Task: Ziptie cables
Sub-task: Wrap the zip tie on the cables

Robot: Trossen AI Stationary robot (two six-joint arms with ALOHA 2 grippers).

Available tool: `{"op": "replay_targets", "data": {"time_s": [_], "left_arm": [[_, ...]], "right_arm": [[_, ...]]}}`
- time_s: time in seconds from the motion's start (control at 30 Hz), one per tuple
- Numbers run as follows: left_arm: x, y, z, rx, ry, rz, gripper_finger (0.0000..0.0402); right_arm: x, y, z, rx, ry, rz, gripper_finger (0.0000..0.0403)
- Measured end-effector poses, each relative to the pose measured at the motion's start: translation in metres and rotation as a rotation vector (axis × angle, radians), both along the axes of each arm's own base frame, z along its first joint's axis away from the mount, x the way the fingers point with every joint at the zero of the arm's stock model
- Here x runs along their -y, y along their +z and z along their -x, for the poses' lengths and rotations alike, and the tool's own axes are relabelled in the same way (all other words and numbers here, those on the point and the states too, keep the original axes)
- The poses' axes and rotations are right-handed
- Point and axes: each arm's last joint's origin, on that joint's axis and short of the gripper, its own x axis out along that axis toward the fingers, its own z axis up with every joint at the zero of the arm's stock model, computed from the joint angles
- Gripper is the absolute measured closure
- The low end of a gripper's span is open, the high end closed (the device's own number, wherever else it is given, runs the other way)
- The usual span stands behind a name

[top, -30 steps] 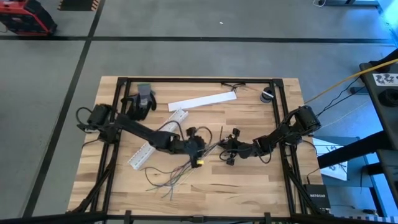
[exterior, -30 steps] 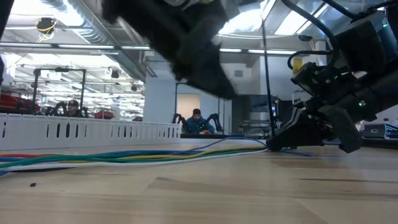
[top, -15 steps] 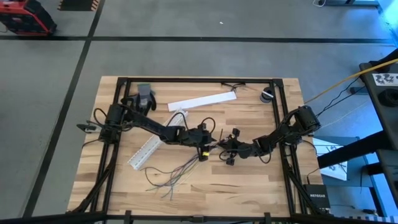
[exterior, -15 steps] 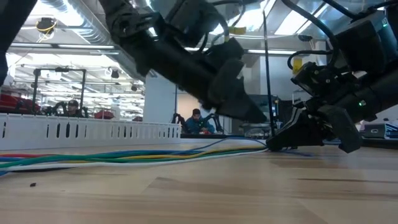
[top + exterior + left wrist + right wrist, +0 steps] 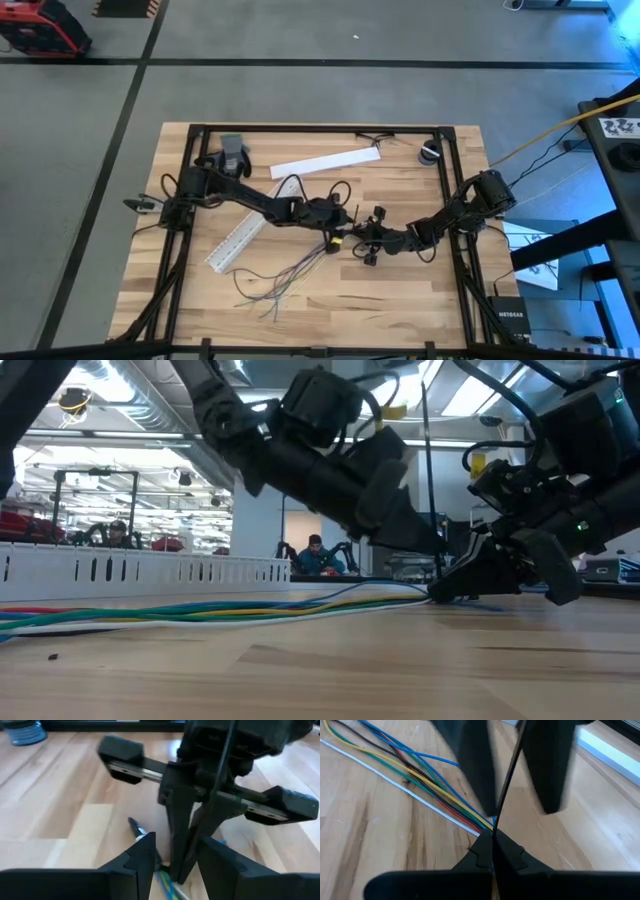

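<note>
The cables (image 5: 290,275) are thin blue, yellow, green, red, white and dark wires. They lie on the wooden table and fan out toward its near left from one gathered end. My right gripper (image 5: 357,243) is shut on that end, its tips down at the table (image 5: 440,595). A thin black strip (image 5: 507,775) stands up from its fingertips. My left gripper (image 5: 338,240) faces it from the left, open. Its two fingers (image 5: 142,857) stand on either side of the right gripper's tips (image 5: 182,850); I cannot tell whether they touch. My right gripper pinches the cables' gathered end (image 5: 482,826) between its two shut fingers, slanting down from the table's right. The wires run out from under the tips (image 5: 330,598) and lie slack on the table. The black strip rises upright from between the same fingertips.
A white slotted channel (image 5: 245,232) lies slantwise under my left arm. A flat white strip (image 5: 325,162), a grey glove (image 5: 232,155) and a small round spool (image 5: 430,152) sit near the far edge. A yellow cord (image 5: 540,135) runs off to the right. People sit far behind.
My left gripper has swung toward the table's right and come down toward my right gripper, tipping more level, until its fingers stand astride the right gripper's tips. The cables and my right gripper have stayed where they were.
</note>
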Motion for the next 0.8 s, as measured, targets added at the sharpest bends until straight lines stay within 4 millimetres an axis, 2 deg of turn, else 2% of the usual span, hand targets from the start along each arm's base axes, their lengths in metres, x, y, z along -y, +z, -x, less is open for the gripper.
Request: {"op": "replay_targets", "data": {"time_s": [0.13, 0.33, 0.47, 0.67, 0.8], "left_arm": [[0.002, -0.004, -0.001, 0.001, -0.018, -0.007, 0.0297], [0.002, -0.003, -0.002, 0.013, -0.054, -0.133, 0.0390], [0.002, -0.003, -0.002, 0.001, -0.018, -0.187, 0.0399], [0.000, 0.029, 0.007, -0.028, 0.004, -0.245, 0.0401], [-0.008, 0.039, 0.016, -0.108, 0.017, -0.289, 0.0401]], "right_arm": [[0.000, 0.000, 0.000, 0.000, 0.000, 0.000, 0.0403], [0.000, 0.000, 0.000, 0.000, 0.000, 0.000, 0.0403], [0.000, 0.000, 0.000, -0.003, -0.002, 0.003, 0.0403], [0.001, -0.001, 0.000, -0.008, -0.043, -0.011, 0.0403], [0.002, -0.013, 0.001, -0.044, -0.062, -0.001, 0.0403]]}}
